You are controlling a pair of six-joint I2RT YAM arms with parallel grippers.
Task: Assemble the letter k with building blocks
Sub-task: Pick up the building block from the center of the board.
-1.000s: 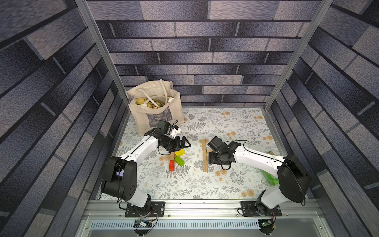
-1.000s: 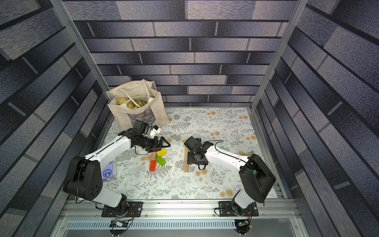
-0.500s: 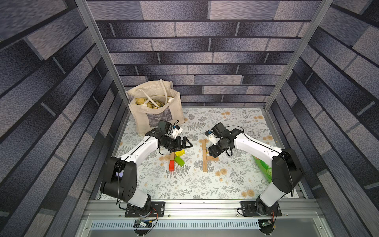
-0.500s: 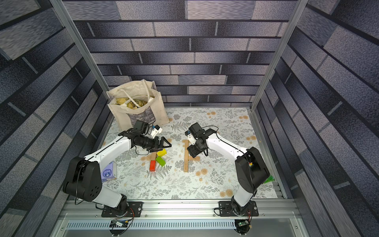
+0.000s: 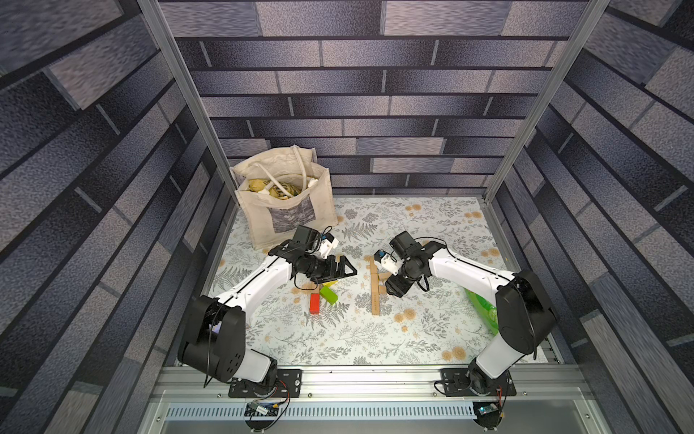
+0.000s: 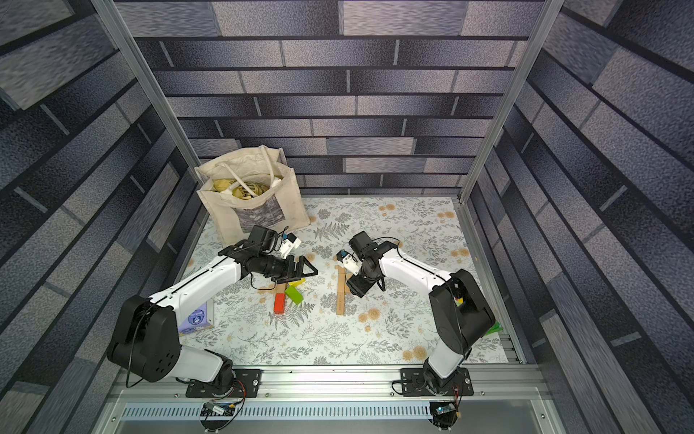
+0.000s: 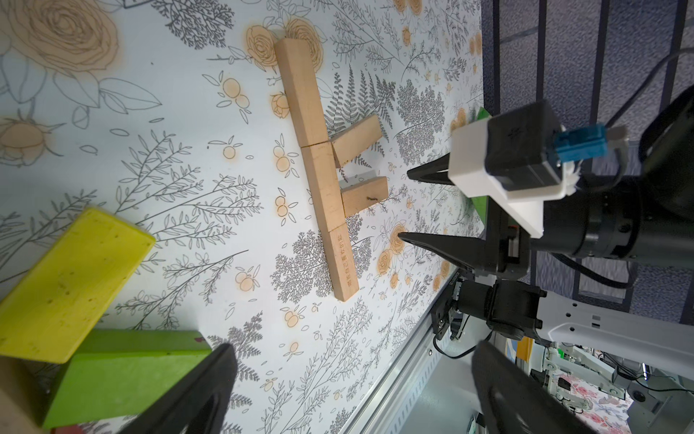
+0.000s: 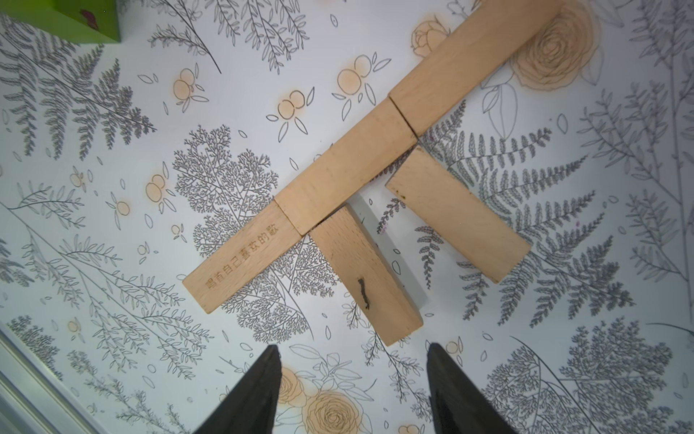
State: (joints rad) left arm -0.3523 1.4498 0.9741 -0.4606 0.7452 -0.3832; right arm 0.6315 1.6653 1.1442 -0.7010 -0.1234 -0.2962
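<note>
In both top views the all-tan letter k (image 5: 377, 284) lies flat just below the frame's centre, both branches meeting its spine. The spine's end block (image 8: 240, 259) is engraved 唱首自己喜欢的歌. The right gripper (image 8: 353, 387) hovers beside the branches, jaws partly apart and empty. The left gripper (image 7: 355, 353) gapes wide, also empty, near the yellow block (image 7: 71, 282) and green block (image 7: 124, 372).

Tan blocks (image 8: 345, 176): bare matt wood, fine grain, one engraved. Yellow block (image 7: 71, 285) and green block (image 7: 124, 372): painted, low sheen. Table covering (image 8: 112, 188): smooth printed sheet. Tote bag (image 5: 285, 210): woven cloth. Base rail (image 5: 356, 379): brushed metal.
</note>
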